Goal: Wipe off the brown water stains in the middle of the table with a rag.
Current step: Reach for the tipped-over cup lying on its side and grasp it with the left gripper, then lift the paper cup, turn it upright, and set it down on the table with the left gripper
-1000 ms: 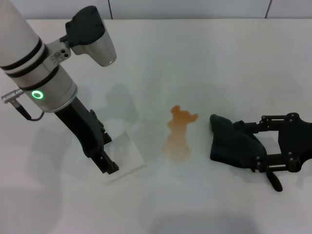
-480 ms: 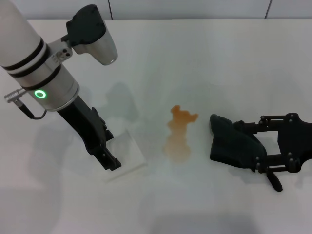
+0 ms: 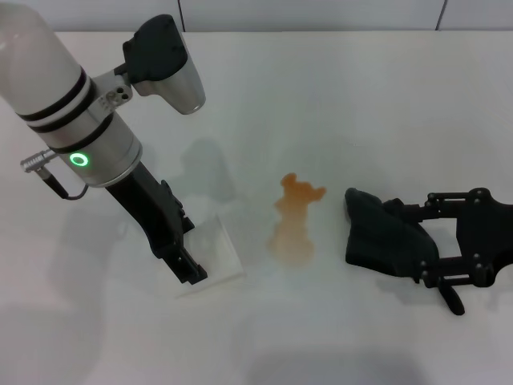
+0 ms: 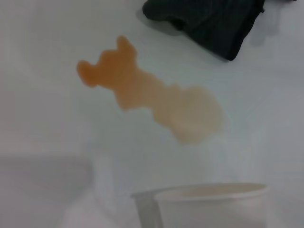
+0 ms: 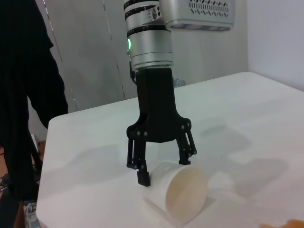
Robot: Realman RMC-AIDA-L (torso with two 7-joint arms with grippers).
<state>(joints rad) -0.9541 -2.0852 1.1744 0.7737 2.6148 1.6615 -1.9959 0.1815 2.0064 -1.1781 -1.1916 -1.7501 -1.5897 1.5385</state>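
A: What takes up most of the scene?

B: The white tabletop, which carries everything else. Over its left part the left arm slants down, a green ring lit on its grey wrist section.

A: And the left claw?

B: The left claw hangs over a white paper cup that lies on its side. In the right wrist view the left claw has its fingers spread apart, one on each side of the cup's body just behind the rim. Whether the tips touch the cup cannot be told.

A: Where is the right claw?

B: The right claw hangs at the right edge of the head view, and its fingers are open above the rag. The rag is a dark lump resting on the tabletop, sticking out from under the claw toward the middle.

A: And the brown water stains?

B: The brown water stains sit in the middle of the tabletop, between the cup and the rag, apart from both. The rag is near the stain's right side. In the left wrist view the brown water stains show a darker orange end and a paler end, with the rag beyond them and the cup's rim in the foreground.
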